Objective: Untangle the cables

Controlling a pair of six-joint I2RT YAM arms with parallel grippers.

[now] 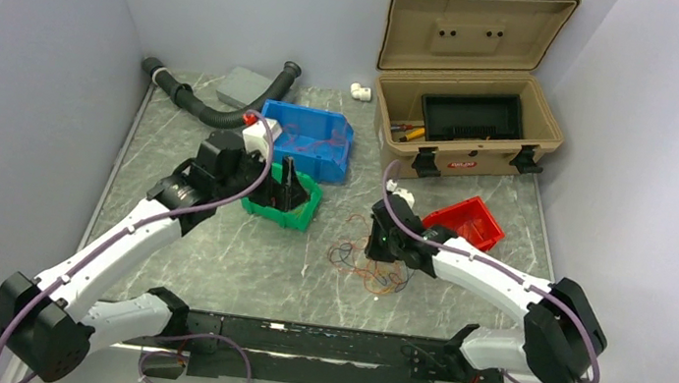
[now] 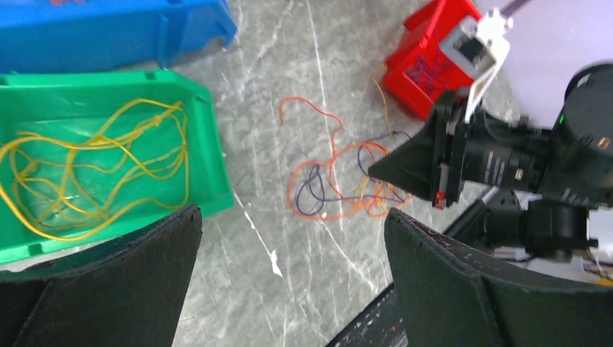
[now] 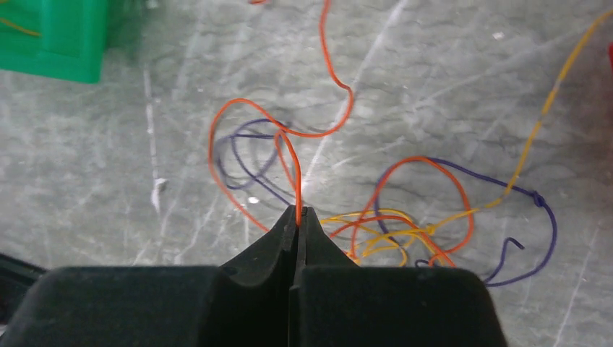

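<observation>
Nearby, red bin flanks cables; right end effector pinches orange cable; left end effector spread.

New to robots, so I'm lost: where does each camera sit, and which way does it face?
Top external: above and behind, looking down on the table; left arm and right arm show.
Left wrist: over the green bin, facing down; its open left gripper frames the view.
Right wrist: low over the table; right gripper shut on an orange cable.
Shared: both wrist views see the cable tangle.
</observation>
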